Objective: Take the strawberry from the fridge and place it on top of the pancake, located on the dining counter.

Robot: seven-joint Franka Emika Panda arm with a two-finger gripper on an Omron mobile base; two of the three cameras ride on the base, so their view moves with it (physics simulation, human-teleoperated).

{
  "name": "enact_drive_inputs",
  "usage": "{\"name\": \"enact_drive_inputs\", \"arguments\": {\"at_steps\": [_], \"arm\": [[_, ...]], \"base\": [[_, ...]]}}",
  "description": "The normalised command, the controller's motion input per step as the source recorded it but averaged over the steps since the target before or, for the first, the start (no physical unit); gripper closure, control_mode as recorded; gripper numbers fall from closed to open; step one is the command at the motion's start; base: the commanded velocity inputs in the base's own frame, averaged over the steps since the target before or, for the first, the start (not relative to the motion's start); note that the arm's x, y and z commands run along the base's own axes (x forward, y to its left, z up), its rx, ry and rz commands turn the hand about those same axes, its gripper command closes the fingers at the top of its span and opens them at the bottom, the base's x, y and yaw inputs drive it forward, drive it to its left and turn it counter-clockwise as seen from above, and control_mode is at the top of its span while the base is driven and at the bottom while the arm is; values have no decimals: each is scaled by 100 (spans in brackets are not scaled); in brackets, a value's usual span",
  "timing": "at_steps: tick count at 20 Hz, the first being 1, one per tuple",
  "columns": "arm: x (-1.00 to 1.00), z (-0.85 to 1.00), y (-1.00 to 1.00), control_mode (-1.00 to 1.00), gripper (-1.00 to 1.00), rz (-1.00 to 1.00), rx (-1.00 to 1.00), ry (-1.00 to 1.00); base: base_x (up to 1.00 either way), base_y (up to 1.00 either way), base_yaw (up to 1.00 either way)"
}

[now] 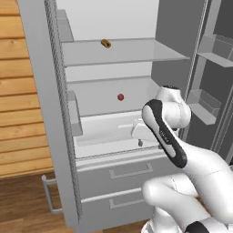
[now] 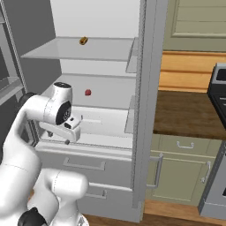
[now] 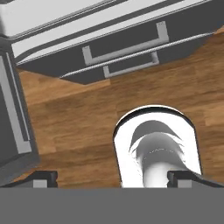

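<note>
The fridge (image 1: 132, 170) stands with both doors swung wide. On its middle glass shelf lies the strawberry (image 1: 120, 97) (image 2: 88, 92), tiny and dark red, alone near the middle. My gripper (image 1: 140, 142) (image 2: 58, 137) hangs in front of the lower shelf, below the berry and nearer to me, pointing down at the floor. In the hand view its fingertips (image 3: 41, 178) sit far apart with nothing between them, so the gripper (image 3: 114, 178) is open. The fridge's two drawers (image 3: 122, 48) show above them. The pancake and the dining counter are out of view.
A small brown-orange cylinder-shaped food item (image 1: 105, 43) (image 2: 83, 41) lies on the top shelf. Door bins (image 1: 205, 104) line the right door. Right of the fridge runs a wall counter (image 2: 185, 114) over green cabinets (image 2: 176, 176), then a stove (image 2: 218, 88). Wooden floor (image 3: 65, 127) lies below.
</note>
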Motion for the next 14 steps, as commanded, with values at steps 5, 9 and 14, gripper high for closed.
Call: {"name": "enact_drive_inputs", "arguments": {"at_steps": [5,9,14], "arm": [[-33,34,-6,-100,-100,17,-19,-35],[0,13,-13,-100,-100,18,-43,-3],[-8,-7,-19,-100,-100,8,2,0]], "base": [[0,0,0],[0,0,0],[0,0,0]]}}
